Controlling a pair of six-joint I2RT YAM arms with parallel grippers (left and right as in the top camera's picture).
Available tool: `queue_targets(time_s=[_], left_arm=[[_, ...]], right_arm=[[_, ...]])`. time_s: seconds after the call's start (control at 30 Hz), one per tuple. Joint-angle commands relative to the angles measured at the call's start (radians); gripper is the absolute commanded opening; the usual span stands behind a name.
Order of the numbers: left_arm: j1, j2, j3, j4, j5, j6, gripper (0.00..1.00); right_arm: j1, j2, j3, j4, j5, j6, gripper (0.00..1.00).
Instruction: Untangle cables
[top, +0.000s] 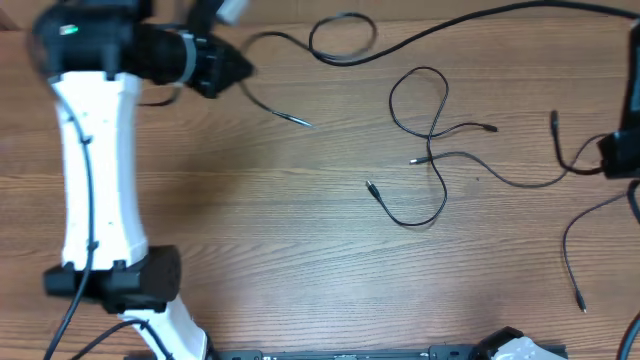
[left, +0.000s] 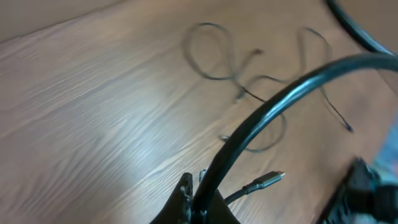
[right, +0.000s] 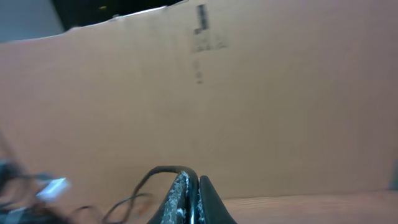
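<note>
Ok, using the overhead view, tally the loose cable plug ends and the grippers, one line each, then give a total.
Plug ends: 6
Grippers, both shut: left gripper, right gripper: 2
Total: 8

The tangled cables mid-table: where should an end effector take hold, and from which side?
Probably the tangle's lowest plug end, from straight above: it lies flat on the table, apart from the crossing, so a grip would catch one strand only.
</note>
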Motion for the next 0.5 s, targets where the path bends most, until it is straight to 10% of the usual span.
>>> queue_targets(time_s=[0.0,0.47], left_arm=[[0.114,-0.057,0.022,-0.009,-0.056,-0.14,0.04],[0.41,-0.185,0.022,-0.083,-0.027,-0.203,0.04]], right_arm=[[-0.047,0.002,0.003,-0.013,0.127,-0.008,0.04],[-0.477,0.181,0.003,-0.067,-0.125,-0.013,0.04]])
